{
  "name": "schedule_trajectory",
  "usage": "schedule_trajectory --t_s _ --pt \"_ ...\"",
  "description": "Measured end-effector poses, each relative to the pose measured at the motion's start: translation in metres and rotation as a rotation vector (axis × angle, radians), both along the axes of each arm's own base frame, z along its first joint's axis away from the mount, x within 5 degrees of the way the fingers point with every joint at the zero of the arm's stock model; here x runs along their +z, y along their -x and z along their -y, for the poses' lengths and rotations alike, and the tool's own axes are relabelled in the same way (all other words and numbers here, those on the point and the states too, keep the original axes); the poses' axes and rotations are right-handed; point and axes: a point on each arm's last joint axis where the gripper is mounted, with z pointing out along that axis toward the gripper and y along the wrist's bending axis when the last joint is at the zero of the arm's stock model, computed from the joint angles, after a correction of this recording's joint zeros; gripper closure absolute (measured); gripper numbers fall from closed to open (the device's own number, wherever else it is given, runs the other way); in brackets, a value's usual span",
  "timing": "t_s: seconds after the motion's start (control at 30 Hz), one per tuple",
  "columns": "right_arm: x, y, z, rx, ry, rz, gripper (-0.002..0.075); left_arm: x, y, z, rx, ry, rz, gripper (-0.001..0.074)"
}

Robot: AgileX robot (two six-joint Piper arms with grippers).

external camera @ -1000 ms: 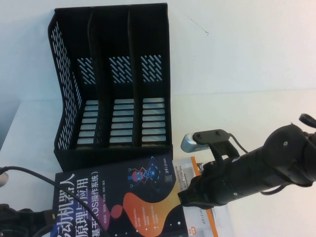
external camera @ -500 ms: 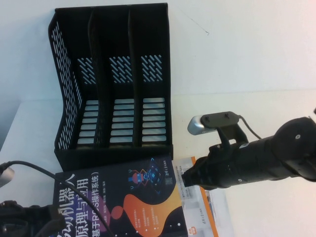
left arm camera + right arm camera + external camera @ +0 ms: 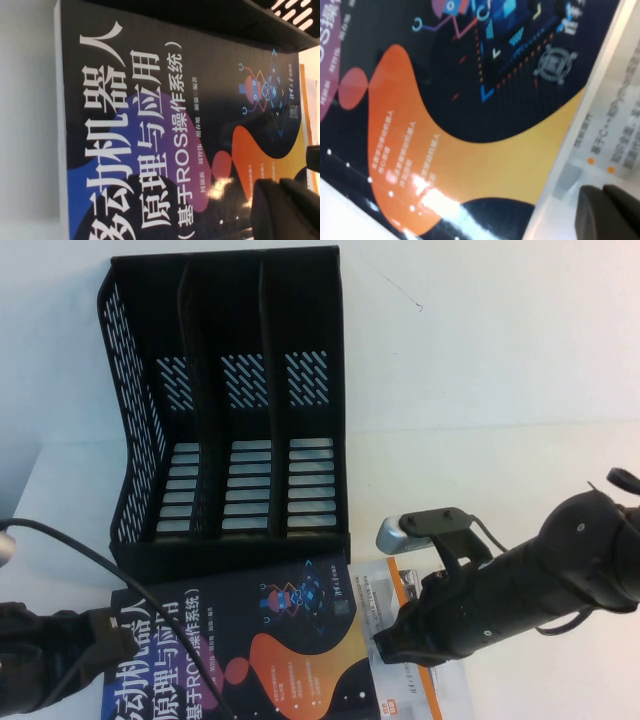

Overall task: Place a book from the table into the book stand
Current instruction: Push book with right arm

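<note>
Book: the book [image 3: 250,640] is lying flat, cover up, on the table [image 3: 520,390] just in front of the book stand's base, its far edge touching or nearly touching that base; not yet lifted.
White book: a white book [image 3: 415,585] with orange trim is lying partly under the dark one's right side, likely raising that edge a little for a finger to slip beneath.
Right gripper: the right gripper [image 3: 385,645] is sitting low at the book's right edge, over the seam between the two books; whether its fingers are parted cannot be told, and nothing looks held.
Left gripper: the left gripper [image 3: 105,640] is hanging well above the book's left edge with fingers fully closed and empty.
Book stand: the book stand [image 3: 235,405] is standing with all three compartments empty, open toward the robot.
</note>
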Motion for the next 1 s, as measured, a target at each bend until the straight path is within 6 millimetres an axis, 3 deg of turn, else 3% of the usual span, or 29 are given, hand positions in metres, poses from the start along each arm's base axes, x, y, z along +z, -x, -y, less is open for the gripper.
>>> schedule_trajectory --t_s 0.9,1.0 --pt "0.006 0.012 -0.025 0.015 -0.133 -0.016 0.0721 0.0 0.001 0.001 -0.036 -0.017 0.008 0.0738" --pt "0.014 0.011 -0.024 0.005 -0.14 0.022 0.0721 -0.001 0.003 0.002 -0.063 -0.02 -0.003 0.0738"
